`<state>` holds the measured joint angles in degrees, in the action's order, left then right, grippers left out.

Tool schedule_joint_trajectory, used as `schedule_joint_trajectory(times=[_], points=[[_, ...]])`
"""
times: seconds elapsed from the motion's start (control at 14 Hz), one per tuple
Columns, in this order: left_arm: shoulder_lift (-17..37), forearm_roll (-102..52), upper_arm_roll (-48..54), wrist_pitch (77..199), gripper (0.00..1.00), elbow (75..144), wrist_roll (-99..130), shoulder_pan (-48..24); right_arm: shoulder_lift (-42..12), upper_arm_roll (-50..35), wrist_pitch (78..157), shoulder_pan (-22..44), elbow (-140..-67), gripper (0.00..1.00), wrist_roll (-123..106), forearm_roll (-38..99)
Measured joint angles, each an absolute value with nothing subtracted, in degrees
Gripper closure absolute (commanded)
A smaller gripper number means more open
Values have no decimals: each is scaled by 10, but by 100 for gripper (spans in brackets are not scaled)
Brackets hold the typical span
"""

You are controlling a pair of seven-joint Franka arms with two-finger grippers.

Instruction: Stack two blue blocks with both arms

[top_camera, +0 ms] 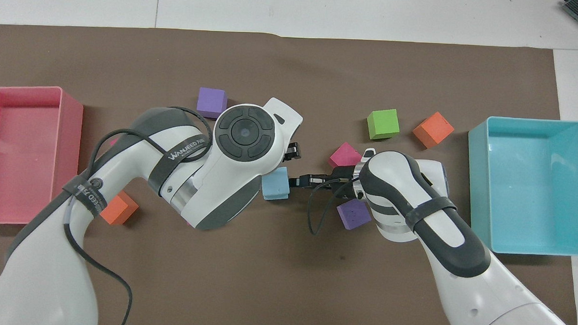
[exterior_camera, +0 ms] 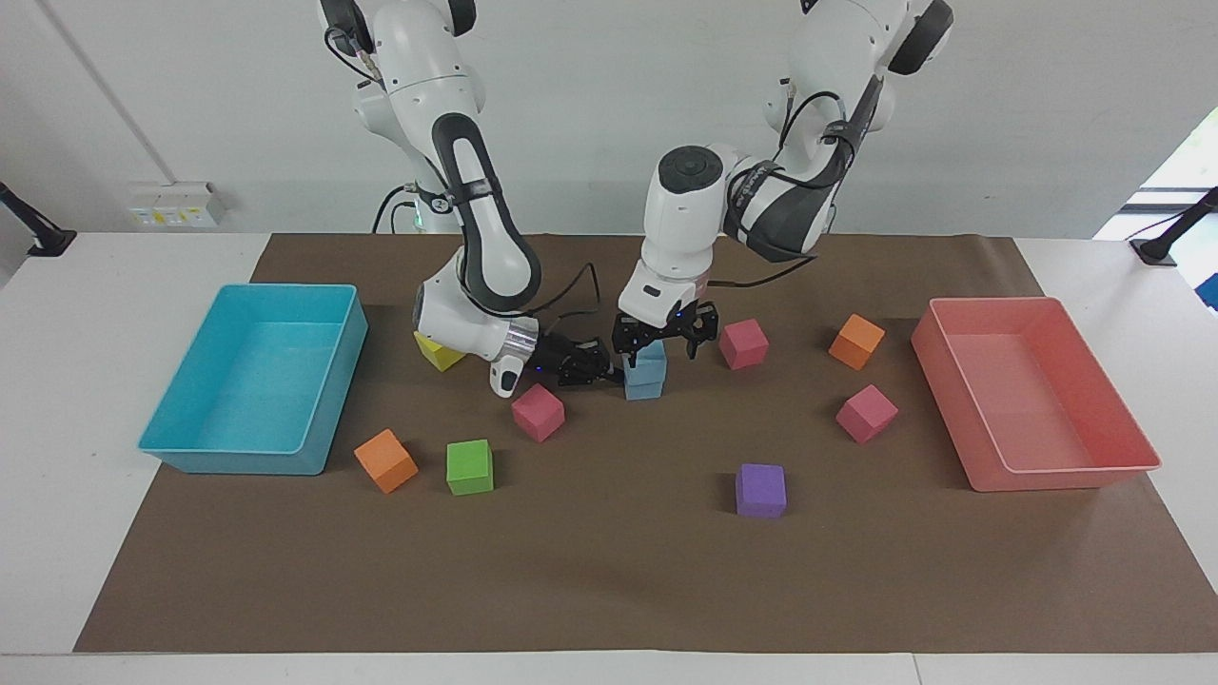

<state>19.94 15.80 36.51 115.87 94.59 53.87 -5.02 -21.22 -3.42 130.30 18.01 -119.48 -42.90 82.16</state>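
The left tool (exterior_camera: 664,341) hangs just over the blue blocks (exterior_camera: 645,370), its fingers spread wide and holding nothing. The two blocks sit stacked, one squarely on the other, on the brown mat (exterior_camera: 609,571) in the middle of the tabletop (exterior_camera: 57,381). The right tool (exterior_camera: 601,366) lies low beside the stack on the right arm's side, fingertips pressed together (whether they touch the lower block cannot be told). A pink block (exterior_camera: 538,411) lies near it, farther from the robots. A yellow block (exterior_camera: 436,352) peeks out under the right arm. The turquoise tray (exterior_camera: 252,455) sits at the right arm's end, the pink tray (exterior_camera: 1056,476) at the left arm's end.
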Motion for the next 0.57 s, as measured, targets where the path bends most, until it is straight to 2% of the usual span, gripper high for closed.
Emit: schedule_joint_trajectory(times=[0.14, 0.21, 0.29, 0.36, 0.5, 0.57], points=[[161, 153, 341, 1140, 0, 945, 527, -48, -203, -34, 1316, 179, -1201, 97, -429, 822], [140, 137, 325, 1125, 0, 944, 506, -47, -200, -33, 1318, 178, -1204, 87, -429, 822], [119, 111, 305, 1109, 0, 944, 476, -47, -197, -33, 1318, 177, -1207, 44, -429, 822], [96, 81, 283, 1092, 0, 944, 437, -47, -195, -33, 1318, 176, -1209, 42, -429, 822], [54, 40, 236, 1052, 0, 944, 362, -46, -194, -32, 1323, 176, -1212, 25, -429, 822], [37, 30, 217, 1032, 0, 944, 332, -46, -193, -32, 1338, 177, -1213, 21, -429, 822]])
